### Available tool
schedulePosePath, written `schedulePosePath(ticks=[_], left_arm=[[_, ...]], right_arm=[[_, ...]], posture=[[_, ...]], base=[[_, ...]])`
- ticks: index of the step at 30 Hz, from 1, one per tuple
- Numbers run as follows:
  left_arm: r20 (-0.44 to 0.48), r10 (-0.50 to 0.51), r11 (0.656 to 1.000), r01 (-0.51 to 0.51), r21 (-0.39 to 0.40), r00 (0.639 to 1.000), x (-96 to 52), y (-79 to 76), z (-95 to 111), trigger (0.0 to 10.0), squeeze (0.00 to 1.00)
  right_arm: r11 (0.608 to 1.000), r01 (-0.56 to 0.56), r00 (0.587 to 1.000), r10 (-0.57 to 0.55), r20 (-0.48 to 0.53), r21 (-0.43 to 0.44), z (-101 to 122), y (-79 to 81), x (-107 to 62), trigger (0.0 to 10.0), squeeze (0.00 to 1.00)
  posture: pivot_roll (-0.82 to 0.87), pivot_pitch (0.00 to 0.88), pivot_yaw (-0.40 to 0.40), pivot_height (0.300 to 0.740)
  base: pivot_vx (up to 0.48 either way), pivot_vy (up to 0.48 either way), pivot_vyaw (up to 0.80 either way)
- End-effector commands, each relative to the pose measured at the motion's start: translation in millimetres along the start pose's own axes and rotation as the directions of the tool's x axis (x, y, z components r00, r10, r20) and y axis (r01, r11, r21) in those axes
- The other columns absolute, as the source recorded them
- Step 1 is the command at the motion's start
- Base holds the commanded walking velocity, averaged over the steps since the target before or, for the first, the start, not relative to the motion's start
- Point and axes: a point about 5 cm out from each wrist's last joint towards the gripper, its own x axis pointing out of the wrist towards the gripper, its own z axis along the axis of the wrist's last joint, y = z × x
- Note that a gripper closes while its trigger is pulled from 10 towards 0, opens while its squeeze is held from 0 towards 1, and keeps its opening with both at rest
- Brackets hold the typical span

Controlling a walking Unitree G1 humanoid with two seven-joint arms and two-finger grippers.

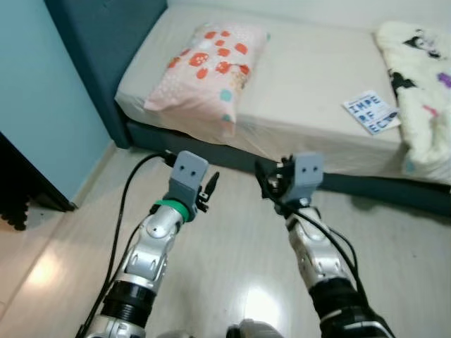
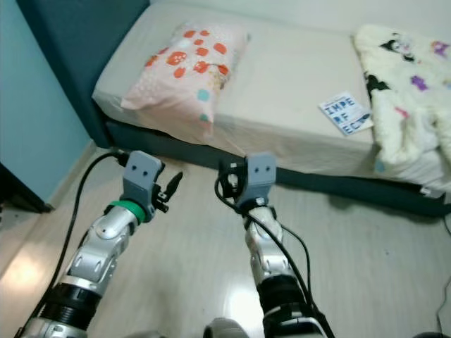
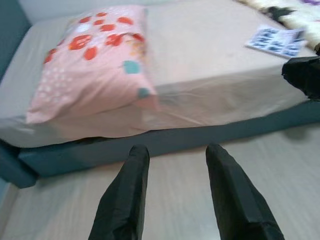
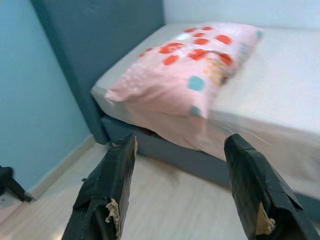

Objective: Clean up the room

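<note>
Hovering mid-frame above the pale floor (image 1: 232, 267), left gripper (image 3: 175, 192) and right gripper (image 4: 182, 187) hold nothing, fingers spread apart; pink pillow (image 1: 208, 67) lies upper centre on the bed (image 1: 310, 77).

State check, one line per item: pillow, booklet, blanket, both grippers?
pillow: lying flat on the bed, its corner hanging over the mattress edge
booklet: closed, flat on the sheet
blanket: crumpled, draped over the bed edge
left gripper: jaws open, empty, above the floor
right gripper: jaws open, empty, pointed at the pillow
</note>
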Motion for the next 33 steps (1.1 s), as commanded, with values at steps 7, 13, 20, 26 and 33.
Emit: schedulePosePath(ticks=[7,13,20,26,33], left_arm=[[-0.038,0.005,1.000,-0.005,0.007,0.999,-2.8,0.8,-10.7,10.0,0.00],[-0.040,0.006,1.000,-0.006,0.010,0.999,-2.8,0.2,-11.2,10.0,0.00],[-0.041,0.014,1.000,-0.013,0.013,0.999,-2.0,0.9,-11.5,10.0,0.00],[-0.041,0.026,1.000,-0.025,0.017,0.999,-1.6,2.3,-12.0,10.0,0.00],[-0.041,0.045,0.999,-0.044,0.025,0.998,-0.6,5.3,-11.6,10.0,0.00]], right_arm=[[1.000,-0.011,1.000,0.011,-0.020,-0.002,-5.6,3.6,-2.3,10.0,0.00],[1.000,-0.009,1.000,0.009,-0.019,-0.006,-5.8,3.6,-2.7,10.0,0.00],[1.000,-0.029,1.000,0.029,-0.006,0.005,-4.1,5.7,-2.8,10.0,0.00],[0.999,-0.039,0.999,0.039,-0.002,0.005,-3.2,7.5,-2.6,10.0,0.00],[1.000,-0.029,1.000,0.029,0.002,-0.006,-2.2,6.3,-1.3,10.0,0.00]], posture=[[0.01,0.060,0.054,0.740],[0.01,0.061,0.055,0.740],[0.01,0.061,0.055,0.740],[0.01,0.061,0.055,0.740],[0.01,0.058,0.056,0.740]], base=[[0.480,0.000,0.00],[0.480,0.000,0.00],[0.479,0.000,0.00],[0.480,0.000,0.00],[0.480,0.000,0.00]])
